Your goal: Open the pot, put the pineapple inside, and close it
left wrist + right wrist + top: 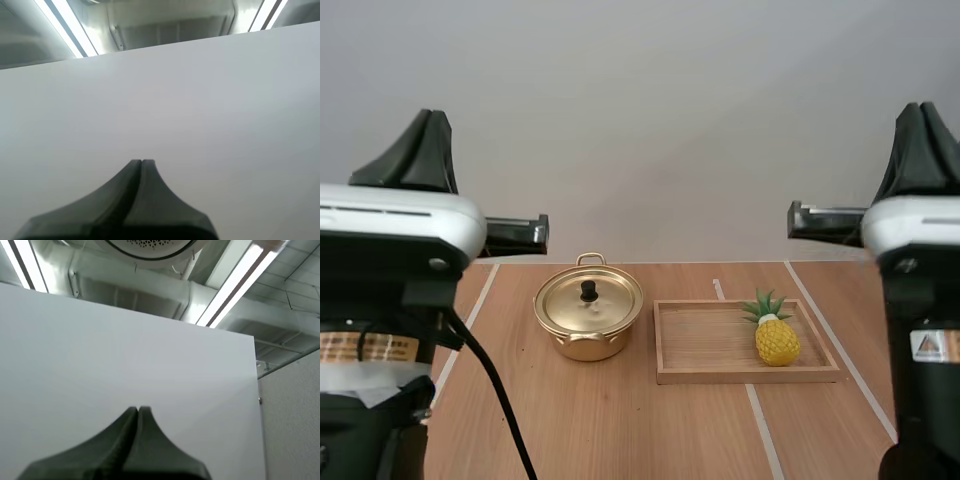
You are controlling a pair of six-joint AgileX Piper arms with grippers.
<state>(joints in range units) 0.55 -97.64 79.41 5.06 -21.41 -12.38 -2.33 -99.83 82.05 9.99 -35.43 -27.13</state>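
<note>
both arms stand nearest in the high view, my left arm [390,230] at the near left and my right arm [920,300] at the near right. the left gripper [432,116] points upward, well above the table [620,430], its two black fingers pressed together into one dark wedge with nothing between them. the right gripper [926,106] is held the same way on the other side, fingers closed together and empty. both are well apart from the task's things.

farther off, on the wooden table, a gold pot [588,340] sits left of centre with its lid [605,305] on and a black knob [588,290] in the lid's middle. just to the right of the pot, with a narrow gap, lies a shallow wooden tray [710,345]. the yellow pineapple [776,340] rests inside the tray toward its right end, green crown turned to the far left. white tape lines [760,420] run across the tabletop.

in the left wrist view the left gripper [141,162] shows its own fingers lying flat against each other, tips meeting, gripping nothing.

in the right wrist view the right gripper [137,409] looks the same: the two fingers lie closed as a single wedge with nothing pinched.
</note>
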